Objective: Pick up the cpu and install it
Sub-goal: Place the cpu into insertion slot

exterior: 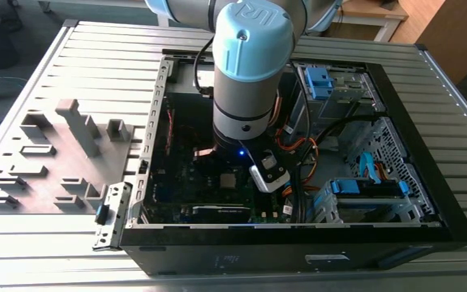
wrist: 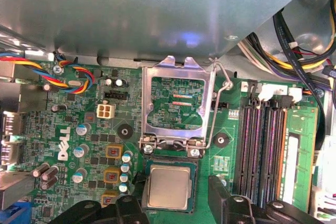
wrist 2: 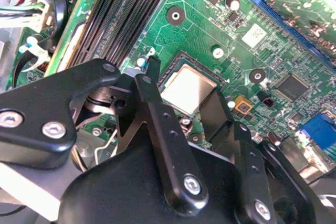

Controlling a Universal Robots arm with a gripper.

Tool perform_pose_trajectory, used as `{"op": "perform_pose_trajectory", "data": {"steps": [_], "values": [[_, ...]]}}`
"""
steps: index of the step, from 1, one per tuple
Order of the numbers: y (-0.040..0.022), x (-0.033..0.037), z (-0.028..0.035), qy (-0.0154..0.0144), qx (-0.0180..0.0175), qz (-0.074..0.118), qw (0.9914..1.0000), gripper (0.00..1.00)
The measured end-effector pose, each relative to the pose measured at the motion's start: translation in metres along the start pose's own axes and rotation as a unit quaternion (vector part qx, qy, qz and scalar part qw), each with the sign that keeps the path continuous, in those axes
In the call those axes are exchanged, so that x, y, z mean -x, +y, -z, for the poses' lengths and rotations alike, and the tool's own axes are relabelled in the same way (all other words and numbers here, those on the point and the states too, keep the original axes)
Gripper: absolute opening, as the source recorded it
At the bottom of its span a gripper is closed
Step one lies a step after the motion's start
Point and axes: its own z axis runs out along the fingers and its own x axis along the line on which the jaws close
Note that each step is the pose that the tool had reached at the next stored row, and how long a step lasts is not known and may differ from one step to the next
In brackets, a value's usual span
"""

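One cpu (wrist 2: pixel 188 88) is sitting socketed, mid exterior view; we are holding our gripper (wrist 2: pixel 182 78) wide astride it, frame (wrist: pixel 176 103) unlatched.

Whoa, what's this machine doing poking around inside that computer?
A grey and blue robot arm reaches down into an open black computer case lying on a slatted metal table. Its black gripper hovers low over the green motherboard, fingers apart on either side of a small square silvery-topped chip, the cpu. The cpu lies flat in its socket, and the metal retention frame beside it stands flipped open.
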Motion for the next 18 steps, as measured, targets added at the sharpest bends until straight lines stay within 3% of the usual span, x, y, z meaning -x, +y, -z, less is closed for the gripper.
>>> {"op": "perform_pose_trajectory", "data": {"steps": [6, 7, 18], "values": [[0.0000, -0.0001, 0.0001, 0.0001, 0.0000, 0.000, 1.00000, 0.59], [0.0000, -0.0001, 0.0000, 0.0000, 0.0000, 0.000, 1.00000, 0.64], [0.0000, 0.0001, 0.0037, 0.0000, 0.0002, 0.000, 1.00000, 0.64]]}}
